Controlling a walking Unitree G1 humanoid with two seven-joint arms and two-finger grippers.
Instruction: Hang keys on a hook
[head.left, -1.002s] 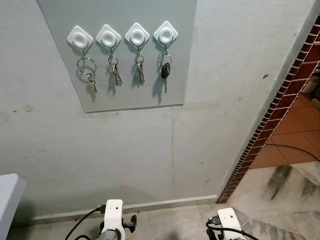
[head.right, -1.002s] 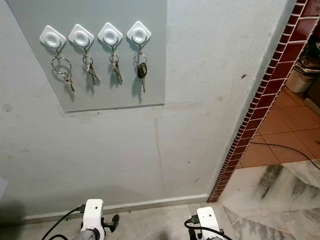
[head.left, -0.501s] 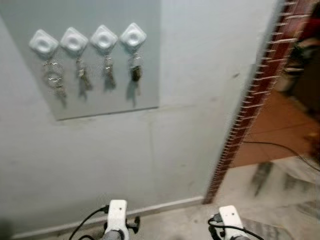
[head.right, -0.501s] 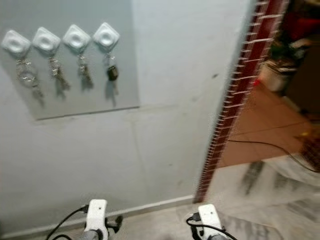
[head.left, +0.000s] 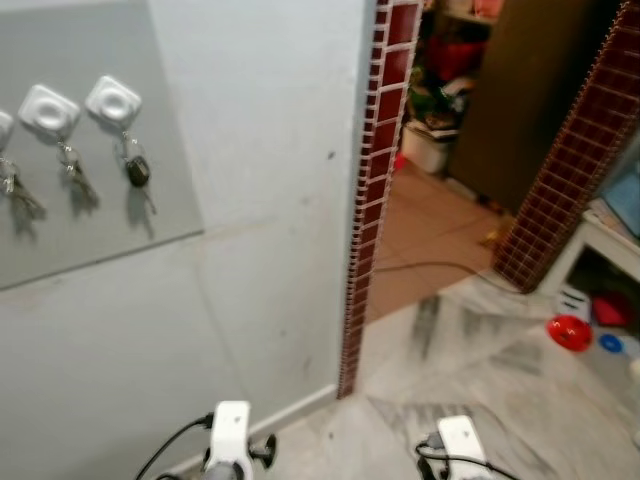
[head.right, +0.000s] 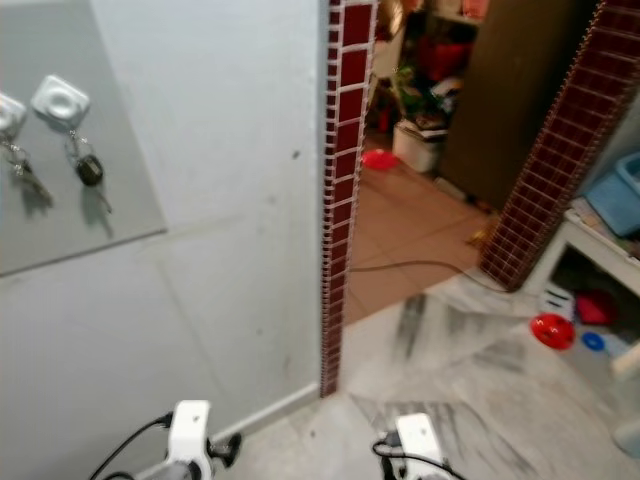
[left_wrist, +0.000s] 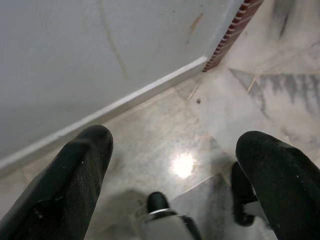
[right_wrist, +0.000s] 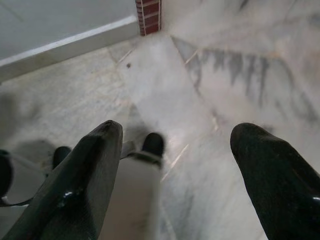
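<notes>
A grey wall panel (head.left: 70, 210) at the far left carries white diamond-shaped hooks (head.left: 113, 100). A black-headed key (head.left: 137, 172) hangs from the rightmost hook, and a silver key bunch (head.left: 75, 180) hangs from the hook (head.left: 48, 108) beside it. More keys (head.left: 15, 192) are cut off by the picture's edge. Both arms hang low, far below the hooks. My left gripper (left_wrist: 175, 140) is open over the marble floor near the skirting, with nothing between its fingers. My right gripper (right_wrist: 177, 130) is open over the floor too, and holds nothing.
A red-tiled wall edge (head.left: 375, 170) borders a doorway to a room with a terracotta floor, where a cable (head.left: 430, 268) lies. A second tiled pillar (head.left: 560, 200), a white shelf (head.left: 605, 235) and a red bowl (head.left: 570, 332) stand at the right. Marble floor (head.left: 480, 370) lies ahead.
The whole view has swung to the right: the key panel has slid to the left edge and the doorway has come into view. Both arms hang as before.
</notes>
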